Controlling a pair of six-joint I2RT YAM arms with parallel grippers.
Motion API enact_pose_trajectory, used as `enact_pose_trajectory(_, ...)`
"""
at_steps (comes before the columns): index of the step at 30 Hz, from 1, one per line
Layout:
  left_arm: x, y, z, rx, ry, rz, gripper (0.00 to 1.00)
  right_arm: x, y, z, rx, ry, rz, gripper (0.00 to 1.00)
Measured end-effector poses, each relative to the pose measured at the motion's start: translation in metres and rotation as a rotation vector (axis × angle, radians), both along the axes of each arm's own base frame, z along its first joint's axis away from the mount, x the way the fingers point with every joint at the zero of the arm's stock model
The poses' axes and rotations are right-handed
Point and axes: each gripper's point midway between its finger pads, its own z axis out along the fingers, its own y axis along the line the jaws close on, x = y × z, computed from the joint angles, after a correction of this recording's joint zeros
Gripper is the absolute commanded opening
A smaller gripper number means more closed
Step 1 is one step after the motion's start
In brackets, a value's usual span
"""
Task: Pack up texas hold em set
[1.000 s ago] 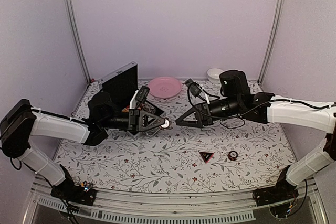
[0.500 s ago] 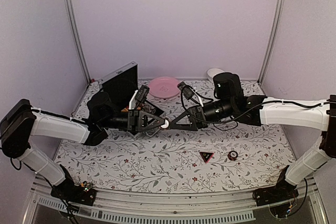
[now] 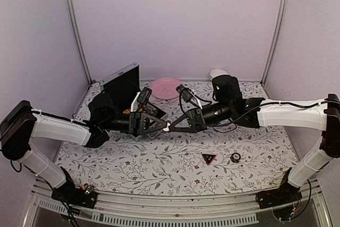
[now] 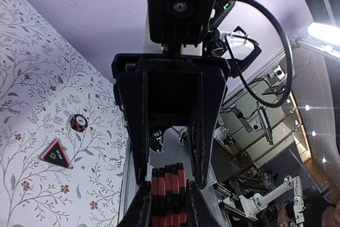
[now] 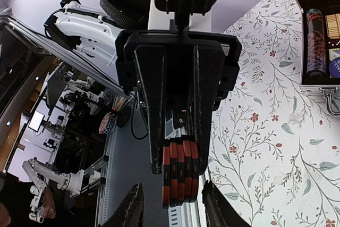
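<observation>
My left gripper [image 3: 164, 126] is shut on a short red-and-black chip stack [image 4: 169, 192] and holds it above the table in the middle. My right gripper [image 3: 172, 126] faces it tip to tip and is open. In the right wrist view its fingertips [image 5: 133, 206] stand on either side of the chip stack [image 5: 179, 176] without touching it. The open silver case [image 3: 123, 84] stands behind the left arm, lid up. Its tray [image 5: 319, 35] holds a chip stack and card decks. A black-and-red triangle [image 3: 209, 158] and a small loose chip stack [image 3: 235, 157] lie on the cloth at the front right.
A pink plate [image 3: 166, 87] and a small white bowl [image 3: 218, 74] sit at the back of the flowered cloth. The case's metal handle [image 5: 332, 102] points toward the middle. Metal posts stand at the back corners.
My right arm has moved left until its open fingers reach the chip stack held in my left gripper. The left arm has stayed almost still.
</observation>
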Motion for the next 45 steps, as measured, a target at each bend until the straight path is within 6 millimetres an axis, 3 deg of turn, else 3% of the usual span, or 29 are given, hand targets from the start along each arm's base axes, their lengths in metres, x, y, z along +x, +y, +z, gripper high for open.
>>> enact_pose_trajectory(11, -0.005, -0.001, 0.002, -0.007, -0.009, -0.018, 0.0, -0.002, 0.007, -0.001, 0.023, 0.015, 0.021, 0.3)
enact_pose_trajectory(24, -0.005, -0.001, 0.003, -0.012, -0.015, -0.021, 0.01, -0.005, 0.007, -0.002, 0.017, 0.051, 0.033, 0.08)
enact_pose_trajectory(28, -0.004, -0.001, 0.001, -0.005, -0.022, -0.015, 0.14, -0.005, 0.007, -0.002, 0.014, 0.058, 0.028, 0.04)
enact_pose_trajectory(36, 0.003, -0.001, -0.006, 0.039, -0.074, 0.038, 0.52, -0.001, 0.009, -0.008, 0.001, 0.075, -0.001, 0.04)
enact_pose_trajectory(43, 0.011, 0.003, -0.018, 0.094, -0.087, 0.118, 0.87, 0.0, 0.007, -0.023, -0.027, 0.095, -0.038, 0.04)
enact_pose_trajectory(45, 0.013, 0.007, -0.018, 0.102, -0.101, 0.147, 0.93, 0.002, 0.006, -0.027, -0.039, 0.098, -0.052, 0.04)
